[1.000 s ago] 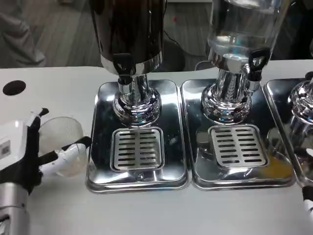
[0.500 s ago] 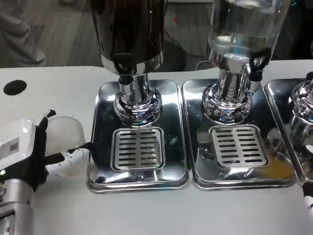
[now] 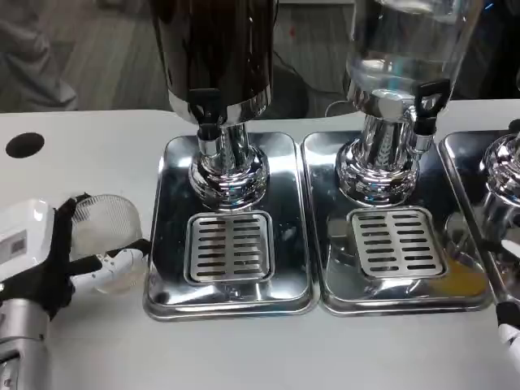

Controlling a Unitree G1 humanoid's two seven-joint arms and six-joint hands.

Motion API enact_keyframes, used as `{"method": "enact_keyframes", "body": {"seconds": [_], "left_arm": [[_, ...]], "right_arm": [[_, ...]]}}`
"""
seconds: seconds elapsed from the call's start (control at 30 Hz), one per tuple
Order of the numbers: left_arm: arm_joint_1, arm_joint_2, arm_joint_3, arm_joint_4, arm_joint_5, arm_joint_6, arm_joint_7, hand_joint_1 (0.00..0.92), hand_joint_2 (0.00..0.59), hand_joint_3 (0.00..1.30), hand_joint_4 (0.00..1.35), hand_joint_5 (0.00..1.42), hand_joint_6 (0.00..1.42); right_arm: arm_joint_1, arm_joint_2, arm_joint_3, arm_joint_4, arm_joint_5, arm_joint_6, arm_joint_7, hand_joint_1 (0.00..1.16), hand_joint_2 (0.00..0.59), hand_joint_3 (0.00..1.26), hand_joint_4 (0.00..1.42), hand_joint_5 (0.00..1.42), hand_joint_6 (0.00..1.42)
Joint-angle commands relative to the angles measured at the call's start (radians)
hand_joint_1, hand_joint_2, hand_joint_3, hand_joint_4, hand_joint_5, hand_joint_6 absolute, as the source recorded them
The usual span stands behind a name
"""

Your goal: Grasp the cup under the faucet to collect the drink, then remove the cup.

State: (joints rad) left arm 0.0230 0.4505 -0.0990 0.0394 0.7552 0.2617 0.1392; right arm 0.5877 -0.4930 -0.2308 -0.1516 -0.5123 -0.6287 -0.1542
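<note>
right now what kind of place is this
Probably a self-serve drinks station, like a buffet or canteen counter. A dark drink dispenser and a clear one stand on shiny drip trays with slotted grates on a white table, and the left hand holds a clear plastic cup.

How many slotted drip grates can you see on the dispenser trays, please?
2. One slotted drip grate lies in the left tray, below the dark dispenser; the other in the middle tray, below the clear dispenser. The cut-off right tray may hide a third.
</note>
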Motion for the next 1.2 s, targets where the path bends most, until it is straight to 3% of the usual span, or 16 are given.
{"method": "enact_keyframes", "body": {"seconds": [0.03, 1.2], "left_arm": [[-0.006, -0.003, -0.015, 0.026, -0.005, -0.018, 0.013, 0.385, 0.092, 0.35, 0.36, 0.59, 0.73], [0.082, -0.023, 0.038, -0.050, -0.018, -0.100, 0.130, 0.360, 0.111, 0.39, 0.42, 0.64, 0.80]], "right_arm": [[-0.010, 0.002, 0.000, 0.007, 0.007, -0.002, 0.014, 0.29, 0.502, 0.19, 0.00, 0.00, 0.00], [0.002, 0.000, -0.001, 0.014, 0.005, -0.025, 0.017, 0.30, 0.492, 0.18, 0.00, 0.00, 0.00]]}}
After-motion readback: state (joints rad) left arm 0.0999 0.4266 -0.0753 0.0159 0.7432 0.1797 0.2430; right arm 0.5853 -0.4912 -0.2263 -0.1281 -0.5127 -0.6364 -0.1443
